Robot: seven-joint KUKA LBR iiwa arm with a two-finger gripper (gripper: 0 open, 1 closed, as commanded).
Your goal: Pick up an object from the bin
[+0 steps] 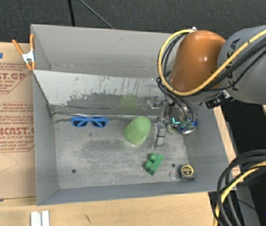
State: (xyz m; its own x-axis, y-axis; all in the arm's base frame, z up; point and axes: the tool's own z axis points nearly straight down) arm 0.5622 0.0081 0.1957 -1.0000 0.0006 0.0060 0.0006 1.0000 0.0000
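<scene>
My gripper point(160, 136) reaches down into the right part of the bin, its metal fingers spread apart with nothing seen between them. Just to its left lies a light green rounded object point(137, 130), close beside the fingers. Below the gripper, on the bin floor, sits a small dark green block-shaped piece point(152, 163). A small black and yellow tape measure point(185, 172) lies near the front right corner.
A pair of blue sunglasses point(90, 122) lies at the left along the back wall. The arm with its orange cover and yellow cables hangs over the bin's right side.
</scene>
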